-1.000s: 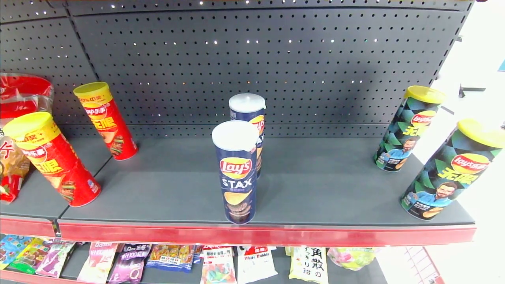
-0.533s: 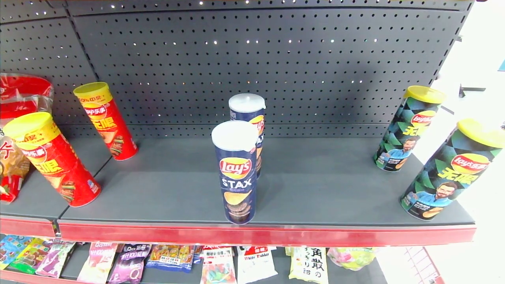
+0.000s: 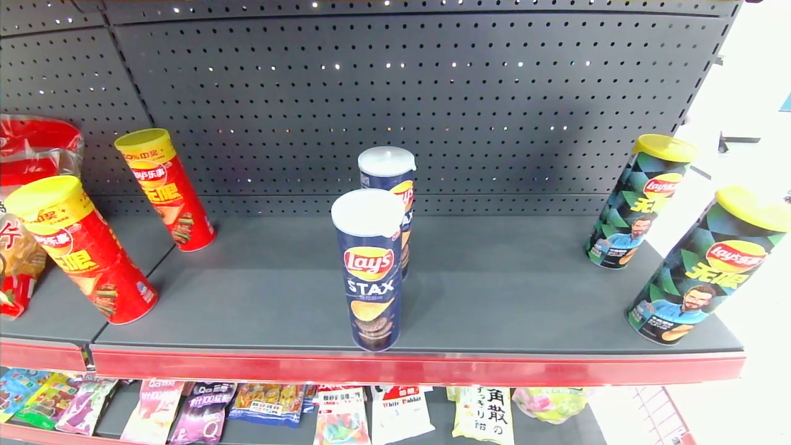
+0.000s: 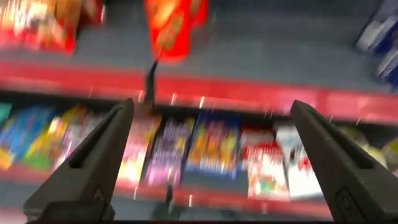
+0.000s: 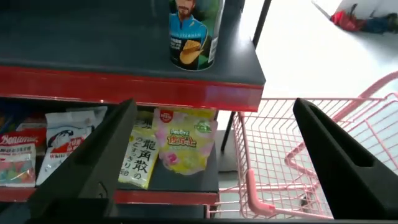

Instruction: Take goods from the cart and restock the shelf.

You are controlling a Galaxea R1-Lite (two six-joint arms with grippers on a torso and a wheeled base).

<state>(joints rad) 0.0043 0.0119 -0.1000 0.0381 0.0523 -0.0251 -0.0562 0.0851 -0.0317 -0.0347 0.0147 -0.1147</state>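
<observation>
The left gripper (image 4: pixel 208 162) has its fingers spread wide with nothing between them. Just past it, framed in the gap, lie blurred candy bags (image 4: pixel 211 146) on the lower tier. Beyond those runs the red shelf lip (image 4: pixel 249 99), and farther on a red chip can (image 4: pixel 171 28) stands on the shelf (image 3: pixel 494 296).

The right gripper (image 5: pixel 211 158) is likewise spread and empty. Closest to it is the pink wire cart (image 5: pixel 280 168), beside one finger, though I cannot see what it holds. Snack bags (image 5: pixel 180 140) sit in the gap on the lower tier. Farther ahead a green chip can (image 5: pixel 194 31) stands at the shelf's front edge.

Deeper on the shelf, between the two grippers' sides, the front blue chip can (image 3: pixel 369 272) stands upright at the edge. The rear blue chip can (image 3: pixel 388 176) is directly behind it.
</observation>
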